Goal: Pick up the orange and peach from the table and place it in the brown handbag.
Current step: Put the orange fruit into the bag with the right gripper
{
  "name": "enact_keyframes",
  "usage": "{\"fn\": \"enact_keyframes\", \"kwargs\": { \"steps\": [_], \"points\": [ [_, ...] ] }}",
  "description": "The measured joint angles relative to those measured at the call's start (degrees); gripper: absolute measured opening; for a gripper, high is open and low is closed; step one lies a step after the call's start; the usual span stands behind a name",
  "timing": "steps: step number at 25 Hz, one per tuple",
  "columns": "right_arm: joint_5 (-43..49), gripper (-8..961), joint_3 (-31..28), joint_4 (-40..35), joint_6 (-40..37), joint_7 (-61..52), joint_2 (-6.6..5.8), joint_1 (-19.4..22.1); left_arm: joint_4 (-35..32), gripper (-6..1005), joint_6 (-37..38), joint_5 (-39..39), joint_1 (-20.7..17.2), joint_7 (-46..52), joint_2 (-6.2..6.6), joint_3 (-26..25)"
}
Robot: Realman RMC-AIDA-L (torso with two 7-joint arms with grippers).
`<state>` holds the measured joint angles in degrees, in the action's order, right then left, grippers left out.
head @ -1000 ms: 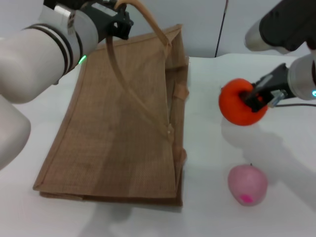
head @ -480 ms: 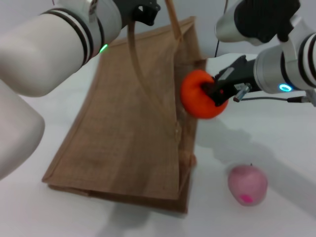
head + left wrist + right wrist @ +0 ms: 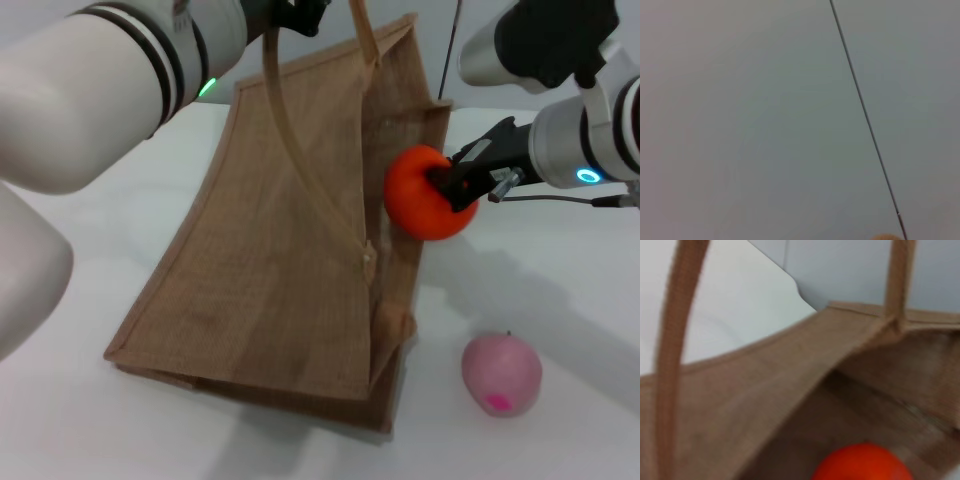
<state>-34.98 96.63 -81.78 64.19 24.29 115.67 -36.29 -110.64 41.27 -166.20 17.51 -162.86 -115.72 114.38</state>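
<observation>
Right claw (image 3: 462, 183) grips the orange (image 3: 428, 192) at the brown handbag (image 3: 290, 230) mouth; fingertips partly hidden behind fruit. Left claw (image 3: 290, 12) cut off at frame top w/ a handle, grip can't tell. Peach (image 3: 501, 374) sits on tabletop (image 3: 560, 300).

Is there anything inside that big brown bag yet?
Nothing shows in the brown handbag; the right wrist view sees burlap, handles and the held orange, though its bottom is hidden. The right end effector holds the orange at its mouth.
</observation>
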Motion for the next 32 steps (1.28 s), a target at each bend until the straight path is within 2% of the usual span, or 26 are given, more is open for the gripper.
{"fn": "enact_keyframes", "kwargs": {
  "steps": [12, 20, 27, 31, 32],
  "points": [
    [-8.13, 63, 0.67, 0.97, -4.59, 5.84, 0.1, -1.0, -1.84, 121, 0.17, 0.36, 0.45, 0.0, 0.05, 0.55],
    [-13.56, 66, 0.67, 7.79, -10.21, 11.04, 0.0, -2.32, -2.51, 121, 0.5, 0.5, 1.04, 0.0, 0.02, 1.75],
    [-17.43, 68, 0.68, 16.4, -11.67, 13.26, 0.07, -7.03, -2.63, 121, 0.51, 0.61, 1.28, 0.0, -0.15, 2.04],
    [-20.09, 69, 1.07, 16.83, -13.11, 16.16, 0.14, -7.63, -2.65, 121, 0.51, 1.01, 1.81, 0.0, -0.16, 2.13],
    [-20.86, 112, 1.38, 16.9, -14.08, 16.84, 0.15, -7.64, -2.66, 121, 0.51, 1.11, 1.88, 0.0, -0.18, 2.22]
  ]
}}
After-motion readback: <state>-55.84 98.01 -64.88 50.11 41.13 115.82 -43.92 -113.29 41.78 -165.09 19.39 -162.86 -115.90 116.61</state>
